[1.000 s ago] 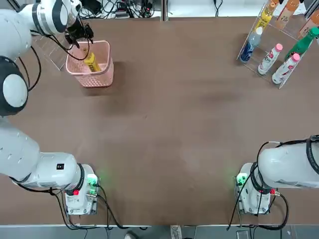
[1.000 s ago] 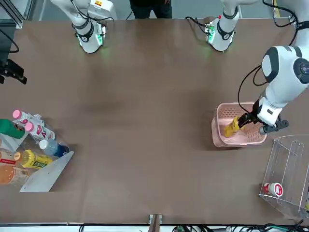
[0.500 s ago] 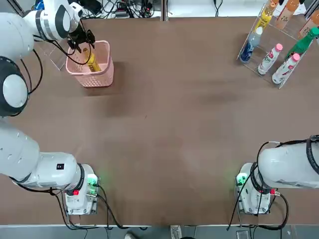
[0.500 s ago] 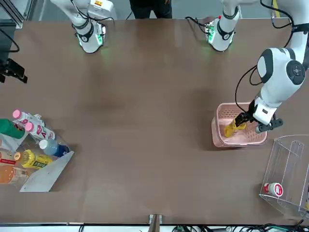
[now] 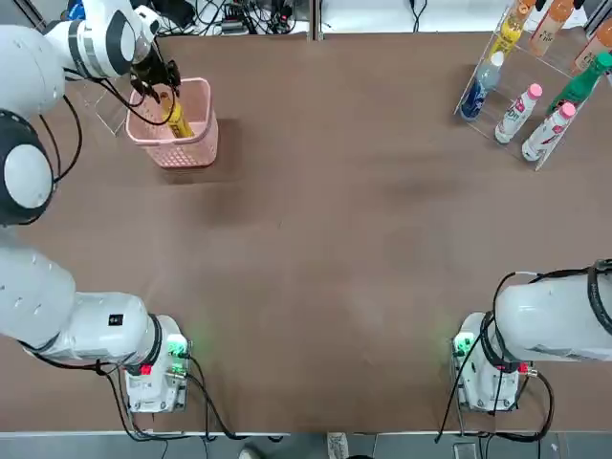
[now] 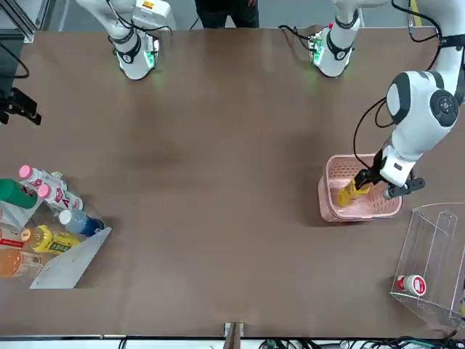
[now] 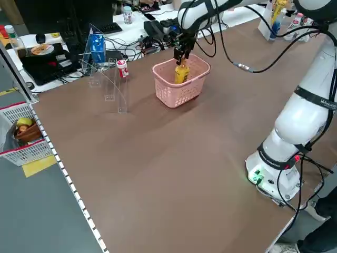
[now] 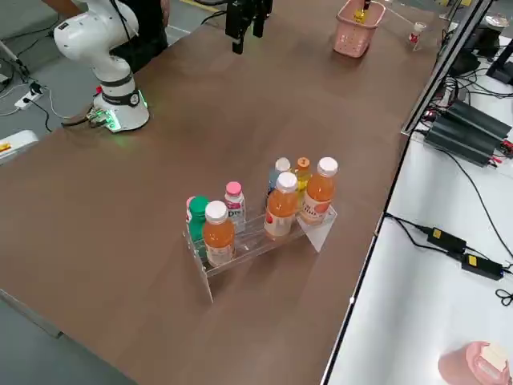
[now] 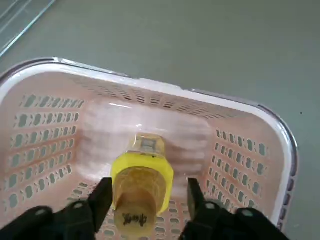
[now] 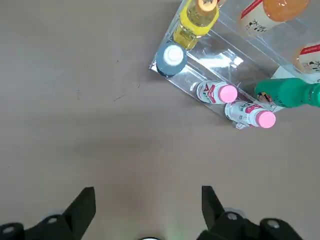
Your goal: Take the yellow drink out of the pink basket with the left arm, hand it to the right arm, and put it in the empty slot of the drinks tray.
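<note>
The left gripper [image 9: 145,200] is reaching into the pale-pink lattice plastic basket [image 5: 191,143], fingers closing around the slim bright-yellow bottle [image 9: 142,185] at its neck — the right gripper [image 10: 145,210] is hovering spread, empty.

A robotics lab, no doubt about it: two white robot arms bolted at one edge of a wide brown counter [image 5: 325,239], green status lights glowing on their bases [image 5: 177,349]. Black cables and power strips [image 5: 229,14] pile up along the counter's far edge. At the side sits a cluttered white workbench [image 7: 63,47] with a keyboard and clear acrylic stands. Grey floor with yellow tape [image 7: 37,166] runs alongside, and a person stands by.
</note>
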Robot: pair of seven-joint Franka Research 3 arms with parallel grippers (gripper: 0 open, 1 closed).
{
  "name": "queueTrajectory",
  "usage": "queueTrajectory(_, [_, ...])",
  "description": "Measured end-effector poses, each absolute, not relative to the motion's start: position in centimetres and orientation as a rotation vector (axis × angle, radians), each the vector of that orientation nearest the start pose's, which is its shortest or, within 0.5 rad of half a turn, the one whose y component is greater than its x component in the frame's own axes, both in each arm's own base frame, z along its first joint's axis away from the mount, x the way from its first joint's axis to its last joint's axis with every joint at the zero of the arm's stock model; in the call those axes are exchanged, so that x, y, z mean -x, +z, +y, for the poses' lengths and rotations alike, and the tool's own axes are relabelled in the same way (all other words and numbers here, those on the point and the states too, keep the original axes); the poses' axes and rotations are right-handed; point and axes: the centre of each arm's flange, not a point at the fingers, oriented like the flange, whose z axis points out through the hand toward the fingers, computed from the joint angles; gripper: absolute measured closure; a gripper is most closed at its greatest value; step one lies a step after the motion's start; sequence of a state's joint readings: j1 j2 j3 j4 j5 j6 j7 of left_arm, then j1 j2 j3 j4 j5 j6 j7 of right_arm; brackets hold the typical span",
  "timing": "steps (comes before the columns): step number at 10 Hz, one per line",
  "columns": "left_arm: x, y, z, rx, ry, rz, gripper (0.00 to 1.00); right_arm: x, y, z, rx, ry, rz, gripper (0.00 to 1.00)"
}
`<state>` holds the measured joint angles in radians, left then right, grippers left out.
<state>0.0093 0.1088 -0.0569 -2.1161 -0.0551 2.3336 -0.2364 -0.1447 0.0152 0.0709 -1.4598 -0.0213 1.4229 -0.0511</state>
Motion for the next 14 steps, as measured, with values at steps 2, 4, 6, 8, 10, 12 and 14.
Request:
queueTrajectory(2, [-56.79,37.29,-2.79,3.180,-0.159,-0.359,0.32,-54.23,65.52,-4.30,3.157,0.083,0.040,0.08])
queueTrajectory(4, [-56.72,37.17,-2.79,3.180,-0.154,-0.360,0.35,-54.23,65.53,-4.30,3.157,0.083,0.040,0.09])
queueTrajectory(6, [-56.70,37.13,-2.78,3.179,-0.153,-0.360,0.46,-54.24,65.53,-4.30,3.157,0.082,0.040,0.12])
queueTrajectory(8, [-56.69,37.14,-2.76,3.179,-0.153,-0.361,0.54,-54.24,65.54,-4.30,3.157,0.081,0.040,0.12])
queueTrajectory(10, [-56.69,37.19,-2.75,3.179,-0.155,-0.361,0.57,-54.24,65.54,-4.30,3.157,0.081,0.040,0.12])
queueTrajectory(12, [-56.66,37.25,-2.74,3.178,-0.156,-0.360,0.65,-54.23,65.55,-4.30,3.157,0.081,0.040,0.12])
queueTrajectory(14, [-56.65,37.26,-2.73,3.178,-0.157,-0.357,0.66,-54.25,65.57,-4.30,3.157,0.078,0.040,0.13])
